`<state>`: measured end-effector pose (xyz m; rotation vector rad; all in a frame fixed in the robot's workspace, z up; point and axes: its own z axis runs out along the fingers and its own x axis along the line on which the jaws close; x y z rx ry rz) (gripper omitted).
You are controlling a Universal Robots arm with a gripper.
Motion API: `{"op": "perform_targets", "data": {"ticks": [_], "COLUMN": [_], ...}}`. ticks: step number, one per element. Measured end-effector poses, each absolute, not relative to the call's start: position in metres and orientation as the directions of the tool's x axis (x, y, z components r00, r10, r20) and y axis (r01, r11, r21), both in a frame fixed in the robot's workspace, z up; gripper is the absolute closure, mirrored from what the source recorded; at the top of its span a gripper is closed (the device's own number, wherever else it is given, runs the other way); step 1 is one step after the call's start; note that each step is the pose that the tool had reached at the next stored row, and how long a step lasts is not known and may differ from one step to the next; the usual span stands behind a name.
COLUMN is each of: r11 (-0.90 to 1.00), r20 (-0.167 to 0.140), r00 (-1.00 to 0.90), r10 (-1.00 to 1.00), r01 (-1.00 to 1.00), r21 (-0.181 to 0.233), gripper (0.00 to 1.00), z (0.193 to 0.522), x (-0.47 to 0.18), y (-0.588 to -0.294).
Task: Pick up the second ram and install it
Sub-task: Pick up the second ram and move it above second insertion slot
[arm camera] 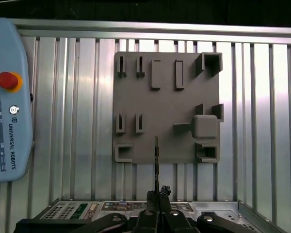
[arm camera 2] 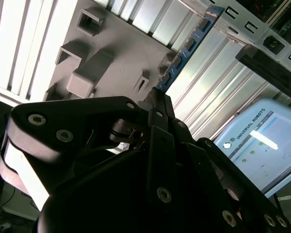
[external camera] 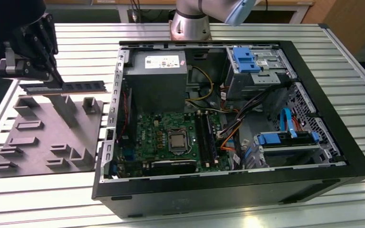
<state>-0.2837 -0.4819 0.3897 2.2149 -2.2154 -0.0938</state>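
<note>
The second ram [external camera: 68, 87], a long dark stick, hangs level above the grey holder tray [external camera: 43, 142] at the exterior view's left. My gripper [external camera: 51, 80] is shut on it near its middle. In the second wrist view the second ram [arm camera 2: 186, 48] reaches out from the gripper [arm camera 2: 155, 97] over the tray [arm camera 2: 111, 53]. The first wrist view looks along its thin edge: the second ram [arm camera: 156, 162] rises from the gripper [arm camera: 158, 194] above the holder tray [arm camera: 165, 97]. The motherboard [external camera: 169, 137] and its memory slots [external camera: 206, 137] lie inside the open computer case [external camera: 334, 118], well to the exterior view's right of the gripper.
The case's metal side wall [external camera: 112, 95] stands between the tray and the motherboard. Inside are a power supply [external camera: 154, 76], cables and blue drive brackets [external camera: 246, 59]. A teach pendant [arm camera: 5, 97] lies on the slatted table [external camera: 81, 38]. The arm's base [external camera: 192, 23] stands behind the case.
</note>
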Motion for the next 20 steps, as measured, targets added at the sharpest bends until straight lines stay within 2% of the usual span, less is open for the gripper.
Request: {"op": "perform_targets", "data": {"ticks": [20], "r11": [-0.001], "r20": [-0.037], "r00": [-0.001], "r10": [-0.999], "r01": [-0.999], "r21": [0.048], "gripper": [0.88], "z": [0.39], "x": [-0.264], "y": [-0.482]}}
